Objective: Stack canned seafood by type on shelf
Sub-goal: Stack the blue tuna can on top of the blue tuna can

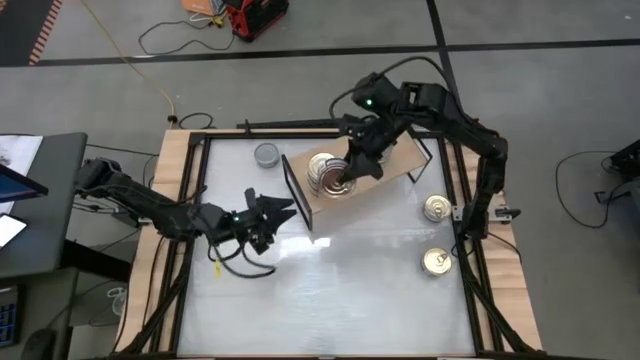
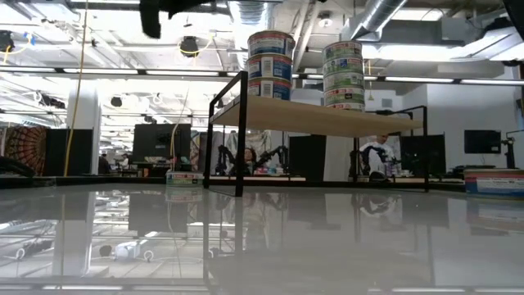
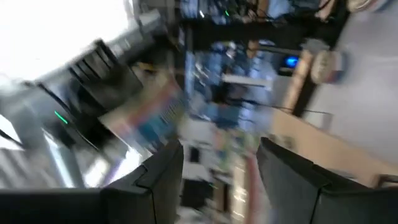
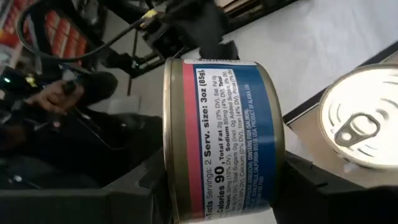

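Observation:
The shelf (image 1: 405, 158) is a tan board on a black frame, and two stacks of tins stand on it: blue-labelled (image 2: 271, 65) and green-labelled (image 2: 342, 74). From above I see the shiny top of one stack (image 1: 323, 172). My right gripper (image 1: 349, 177) hangs over that stack, shut on a blue-and-red-labelled tin (image 4: 224, 124). A pull-tab lid (image 4: 356, 127) shows below it. My left gripper (image 1: 283, 210) hovers open above the white tabletop, left of the shelf, with nothing between its fingers (image 3: 161, 180). My right gripper pinches the tin between its two fingers, one on each flat end (image 4: 166, 162), so the labelled side wall faces the wrist camera. The fingers (image 4: 134, 193) slant down from the table's far right. The tin is lifted clear above the shelf.
A grey-topped tin (image 1: 267, 154) stands on the table beyond the shelf's left end. Two shiny-lidded tins (image 1: 436, 208) (image 1: 437, 262) stand on the table at the right. The shelf's black end frame (image 1: 297, 195) rises close to my left gripper.

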Motion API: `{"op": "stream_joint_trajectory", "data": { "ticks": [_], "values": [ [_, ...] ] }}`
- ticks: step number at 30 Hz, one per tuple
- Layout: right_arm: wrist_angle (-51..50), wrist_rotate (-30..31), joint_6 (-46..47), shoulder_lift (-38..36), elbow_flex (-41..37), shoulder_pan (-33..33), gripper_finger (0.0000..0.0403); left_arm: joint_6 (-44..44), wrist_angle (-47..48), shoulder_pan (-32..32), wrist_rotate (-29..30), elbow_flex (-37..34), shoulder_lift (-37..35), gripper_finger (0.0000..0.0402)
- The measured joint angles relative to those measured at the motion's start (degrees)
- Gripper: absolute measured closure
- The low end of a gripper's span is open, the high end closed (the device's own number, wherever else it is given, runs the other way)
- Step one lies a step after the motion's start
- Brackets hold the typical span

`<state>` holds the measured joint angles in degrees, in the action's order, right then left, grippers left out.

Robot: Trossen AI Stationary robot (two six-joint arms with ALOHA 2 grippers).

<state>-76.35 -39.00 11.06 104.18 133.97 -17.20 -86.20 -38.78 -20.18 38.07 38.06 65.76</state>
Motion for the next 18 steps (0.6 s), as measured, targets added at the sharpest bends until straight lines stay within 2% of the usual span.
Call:
{"op": "stream_joint_trajectory", "data": {
  "ticks": [5, 7, 12, 18],
  "values": [
    [0.13, -1.04, 1.98, 0.00, 0.00, -0.21, 0.0185, -16.71, -3.80, 0.00, -6.72, 0.00, 0.00, 0.0206],
    [0.18, -1.75, 2.67, 0.22, 0.00, 0.33, 0.0185, -21.41, -3.89, -0.02, -7.46, 0.41, 0.07, 0.0206],
    [1.51, -1.82, 5.01, 1.37, -0.02, 2.36, 0.0184, -23.61, -3.10, 0.57, -6.79, 3.69, 0.00, 0.0201],
    [6.06, -3.01, 9.75, 2.35, -0.04, 4.66, 0.0184, -28.68, 0.99, 0.80, -7.75, 7.97, 1.17, 0.0149]
  ]
}}
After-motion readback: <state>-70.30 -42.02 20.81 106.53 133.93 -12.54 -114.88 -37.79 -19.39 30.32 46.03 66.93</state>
